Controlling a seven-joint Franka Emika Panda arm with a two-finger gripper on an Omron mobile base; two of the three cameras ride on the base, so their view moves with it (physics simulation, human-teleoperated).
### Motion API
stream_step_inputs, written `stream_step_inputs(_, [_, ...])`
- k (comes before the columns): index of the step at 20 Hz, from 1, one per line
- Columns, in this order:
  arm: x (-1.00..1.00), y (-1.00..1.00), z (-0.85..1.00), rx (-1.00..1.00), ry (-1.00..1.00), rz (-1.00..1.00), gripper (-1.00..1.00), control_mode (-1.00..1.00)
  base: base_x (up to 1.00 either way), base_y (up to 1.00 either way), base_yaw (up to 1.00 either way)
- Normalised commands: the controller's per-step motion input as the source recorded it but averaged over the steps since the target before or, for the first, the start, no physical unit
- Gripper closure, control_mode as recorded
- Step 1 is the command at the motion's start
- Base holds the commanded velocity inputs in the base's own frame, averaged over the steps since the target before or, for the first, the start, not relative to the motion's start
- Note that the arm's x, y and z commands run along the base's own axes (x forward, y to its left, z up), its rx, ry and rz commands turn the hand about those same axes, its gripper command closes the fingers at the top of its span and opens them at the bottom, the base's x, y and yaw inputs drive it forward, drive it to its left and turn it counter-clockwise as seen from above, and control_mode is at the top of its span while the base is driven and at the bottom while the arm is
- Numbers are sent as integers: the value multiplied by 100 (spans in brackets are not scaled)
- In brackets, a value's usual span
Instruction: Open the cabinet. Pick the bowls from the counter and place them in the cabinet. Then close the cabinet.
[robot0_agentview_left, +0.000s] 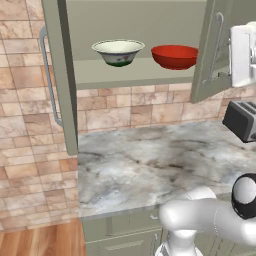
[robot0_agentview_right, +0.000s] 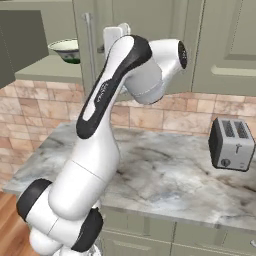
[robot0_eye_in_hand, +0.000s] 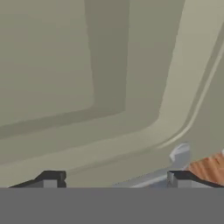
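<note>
Cabinet (robot0_agentview_left: 135, 45) doors open, cream bowl (robot0_agentview_left: 118, 52) and red bowl (robot0_agentview_left: 175, 56) side by side on its shelf.
Gripper (robot0_eye_in_hand: 114, 179) jaws wide, holding nothing, close at right door (robot0_agentview_left: 212, 50); a push beside its handle could slip off.

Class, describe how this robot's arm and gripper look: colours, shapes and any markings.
The arm is glossy white, built of rounded tubular links with bulging joints. Dark, near-black bands and caps mark the joints, and a long black stripe with small pale lettering runs up one link. No loose cables show. The gripper ends in two small, blocky dark jaws with lighter grey faces.
</note>
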Motion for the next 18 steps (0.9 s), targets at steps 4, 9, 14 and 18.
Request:
stream_step_inputs(4, [90, 96, -3, -28, -13, -67, -100, -100, 0, 0, 0])
stream_step_inputs(9, [62, 72, -36, -14, -9, -82, -100, -100, 0, 0, 0])
stream_step_inputs(14, [81, 49, -86, 1, -4, -78, -100, -100, 0, 0, 0])
stream_step_inputs(18, [98, 0, -100, 17, -27, -63, -100, -100, 0, 0, 0])
